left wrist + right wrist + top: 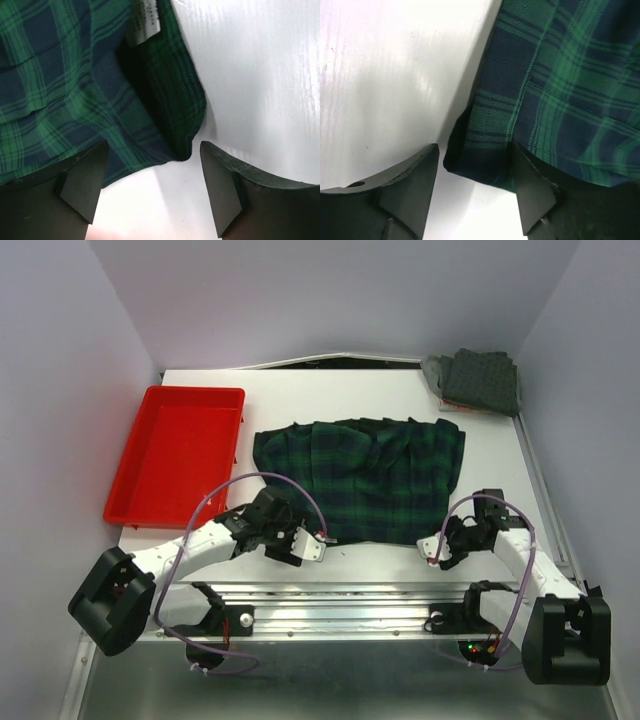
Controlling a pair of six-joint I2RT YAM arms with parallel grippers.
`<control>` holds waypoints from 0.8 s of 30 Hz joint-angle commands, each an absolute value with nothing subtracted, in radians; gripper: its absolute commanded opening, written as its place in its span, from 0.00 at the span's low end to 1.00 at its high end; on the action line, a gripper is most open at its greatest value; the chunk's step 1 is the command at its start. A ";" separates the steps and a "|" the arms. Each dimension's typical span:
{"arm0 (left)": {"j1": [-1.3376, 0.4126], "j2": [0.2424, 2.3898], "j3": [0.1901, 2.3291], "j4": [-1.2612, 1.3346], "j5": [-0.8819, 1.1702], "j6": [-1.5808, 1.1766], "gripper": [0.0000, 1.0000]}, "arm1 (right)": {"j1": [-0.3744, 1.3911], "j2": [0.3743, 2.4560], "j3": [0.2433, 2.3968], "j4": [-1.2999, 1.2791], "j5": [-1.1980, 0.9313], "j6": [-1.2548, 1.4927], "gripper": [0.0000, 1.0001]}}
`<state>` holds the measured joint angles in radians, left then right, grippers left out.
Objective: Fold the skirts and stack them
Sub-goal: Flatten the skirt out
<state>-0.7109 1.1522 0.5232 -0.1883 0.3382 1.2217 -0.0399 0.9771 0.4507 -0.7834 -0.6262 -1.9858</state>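
The green-navy plaid pleated skirt lies spread flat in the middle of the white table. My left gripper is open at the skirt's near left corner; in the left wrist view the corner sits between the pads of the open gripper. My right gripper is open at the near right corner; in the right wrist view that corner lies between the open fingers of the gripper. A folded charcoal dotted skirt lies at the back right on a grey cloth.
A red plastic tray stands at the left of the table. A white label shows inside the plaid skirt's waistband. Metal rails run along the near edge between the arm bases.
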 commanded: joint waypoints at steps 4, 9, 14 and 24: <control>-0.739 1.207 0.495 -0.109 0.333 1.226 0.80 | -0.046 1.028 0.388 -0.649 -0.653 -2.405 0.48; -0.750 1.181 0.488 -0.088 0.374 1.213 0.65 | -0.046 1.006 0.416 -0.640 -0.698 -2.286 0.32; -0.736 1.155 0.532 -0.077 0.399 1.073 0.17 | -0.046 0.942 0.494 -0.626 -0.776 -1.980 0.01; -0.364 1.098 1.038 -0.155 0.546 0.630 0.00 | -0.055 1.037 0.988 -0.415 -0.627 -0.903 0.01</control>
